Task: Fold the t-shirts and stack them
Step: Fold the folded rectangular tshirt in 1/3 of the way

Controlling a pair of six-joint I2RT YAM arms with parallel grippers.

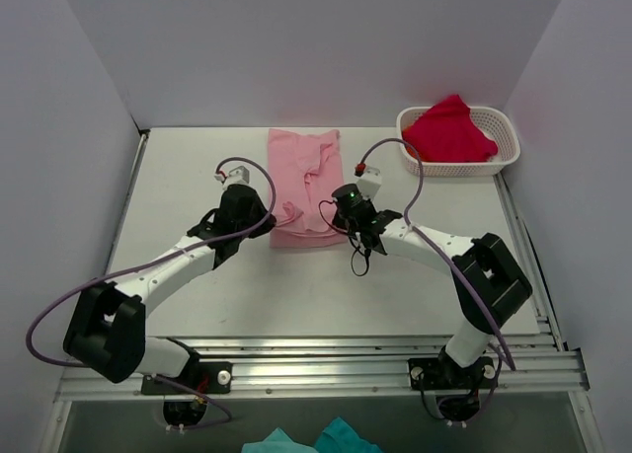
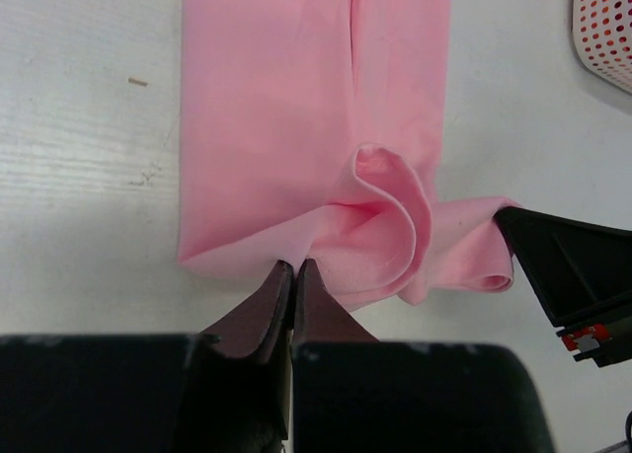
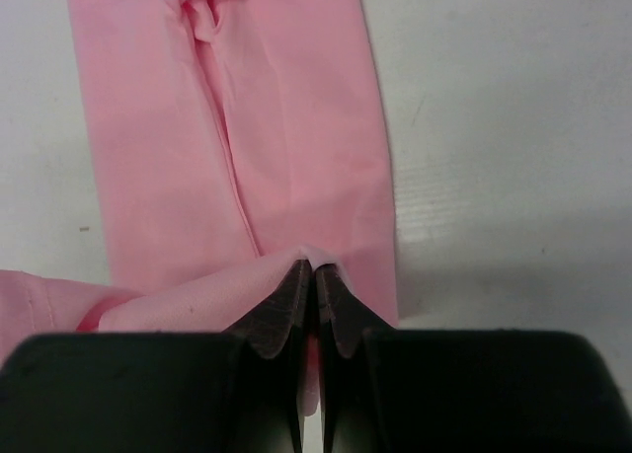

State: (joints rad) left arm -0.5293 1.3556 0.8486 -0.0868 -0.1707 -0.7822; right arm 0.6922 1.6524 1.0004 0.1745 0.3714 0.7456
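A light pink t-shirt [image 1: 304, 182] lies as a long narrow strip down the middle of the table, its near end lifted and bunched. My left gripper [image 1: 269, 222] is shut on the strip's near left corner; in the left wrist view the gripper [image 2: 293, 267] pinches the pink t-shirt [image 2: 296, 117] beside a curled fold. My right gripper [image 1: 334, 212] is shut on the near right corner; in the right wrist view that gripper [image 3: 313, 268] holds a raised ridge of the pink t-shirt [image 3: 286, 127]. A crimson t-shirt [image 1: 449, 132] lies crumpled in the basket.
The white lattice basket [image 1: 506, 152] stands at the back right of the table, and its corner [image 2: 604, 34] shows in the left wrist view. White walls close in the back and sides. Teal cloth [image 1: 316, 441] lies below the table's near edge.
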